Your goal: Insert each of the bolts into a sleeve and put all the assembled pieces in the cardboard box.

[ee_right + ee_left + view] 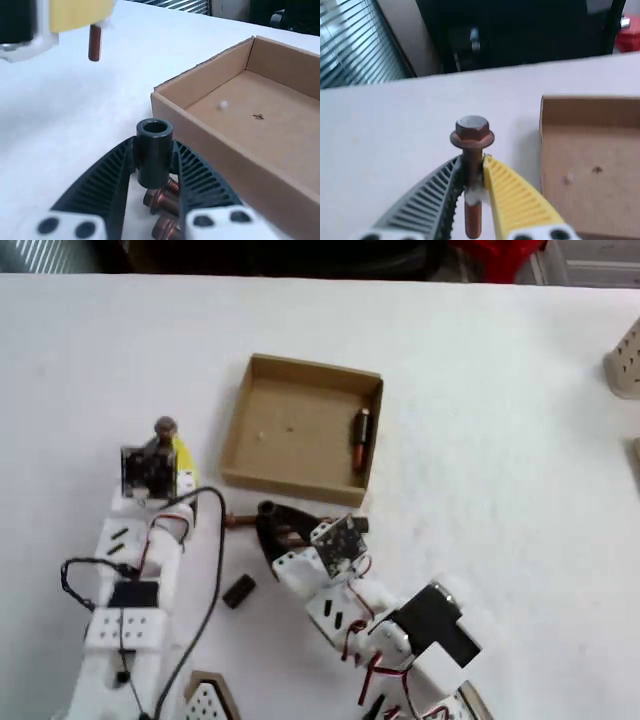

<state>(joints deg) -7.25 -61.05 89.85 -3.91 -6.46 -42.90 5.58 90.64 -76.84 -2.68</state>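
Two arms, one part each, beside the shallow brown cardboard box (pixel 290 483).

The left gripper (pixel 473 165) is clamped on one copper-coloured hex-head bolt (pixel 472 134), held head up. The right gripper (pixel 154 146) is closed around one black cylindrical sleeve (pixel 153 167), bore upward, above three loose copper bolts (pixel 156 201) on the white table (pixel 500 440). One assembled piece (pixel 361 437) lies inside the box against a side wall. A second black sleeve (pixel 238 591) lies between the arms.

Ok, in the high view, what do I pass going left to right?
The held bolt → loose sleeve → assembled piece in the box → white object at the edge.
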